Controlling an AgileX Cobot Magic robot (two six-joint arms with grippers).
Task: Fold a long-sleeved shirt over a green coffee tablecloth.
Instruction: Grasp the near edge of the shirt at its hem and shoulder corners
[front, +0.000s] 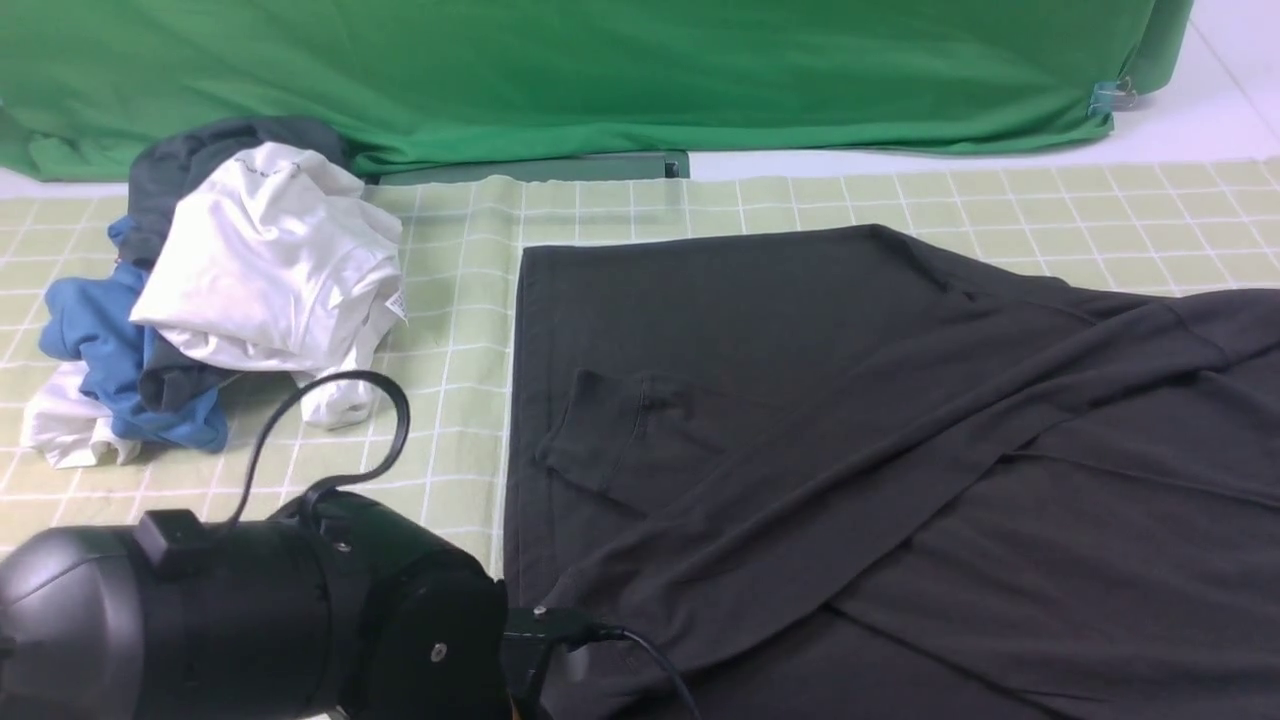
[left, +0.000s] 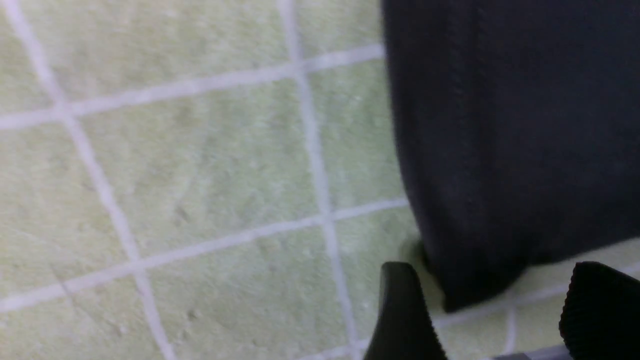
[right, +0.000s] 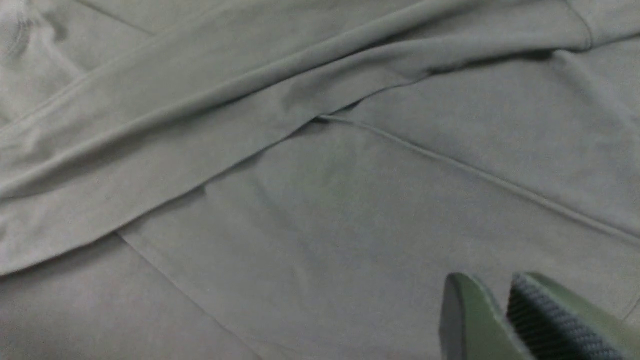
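Backdrop: plain deep-green fabric (front: 600, 70) hangs along the bench's far edge. The bench itself is covered by the pale sage-green tablecloth with a white-line grid (front: 450, 300).

Far-left corner: a heap of loose clothes, with a crumpled white garment (front: 270, 260) over a blue garment (front: 90, 330) and a grey garment (front: 200, 150). None of it is your concern.

Near-left: the left arm (front: 250, 620) sits low at the bench's near edge. Its wrist view shows the left gripper (left: 495, 282) standing wide. A corner of the large black soft-knit long-sleeved shirt (front: 800, 400) lies between the jaws, unclamped.

Centre to right: the shirt lies flat on the tablecloth and runs past the right side of the front view. One long sleeve (front: 900, 430) crosses the body diagonally, and a cuff (front: 620, 430) rests on its left half.

Right: the right gripper (right: 490, 282) hovers over the shirt body with its jaws drawn nearly together. Nothing shows pinched between them.

Risks, my judgement:
- If you close the left jaws on only the very tip of the corner, the knit may slip out on the lift.
- If you close too low, you may pinch the tablecloth along with the shirt and drag the grid cloth.
- The diagonal sleeve is loose, so a quick lift could slide it off and spoil the fold.
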